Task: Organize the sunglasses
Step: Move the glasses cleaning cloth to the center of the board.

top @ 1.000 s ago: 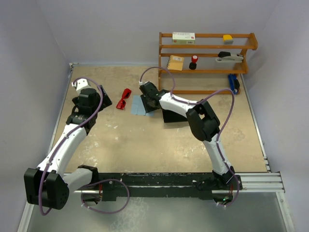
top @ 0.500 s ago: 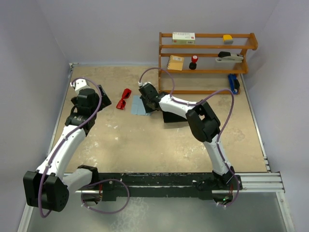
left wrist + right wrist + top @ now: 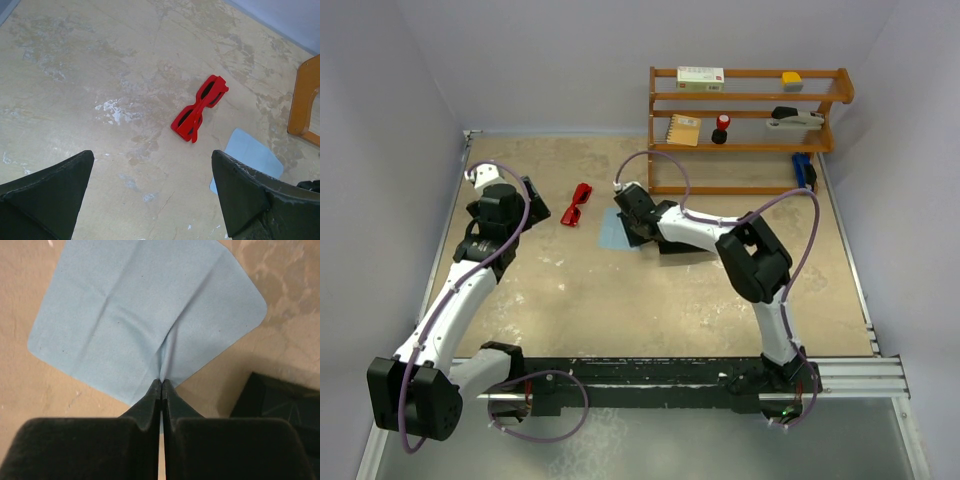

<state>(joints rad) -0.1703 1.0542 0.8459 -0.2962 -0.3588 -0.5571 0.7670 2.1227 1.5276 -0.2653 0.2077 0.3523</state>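
Pinching blue cloth (image 3: 140, 305), right jaws; case (image 3: 280, 405) seemingly apart.

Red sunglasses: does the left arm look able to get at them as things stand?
Probably yes. The sunglasses lie on bare table ahead of the left arm, its jaws open, nothing between; the blue cloth sits off to one side.

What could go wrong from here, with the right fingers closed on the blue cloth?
1. The right fingers pinch only a thin fold at the edge of the blue cloth, so it may slip out when lifted.
2. The black case lies close beside the cloth, so pulling the cloth could bump it.
3. The left fingers are open, and the sunglasses lie ahead of them, off centre. A straight approach might knock them.
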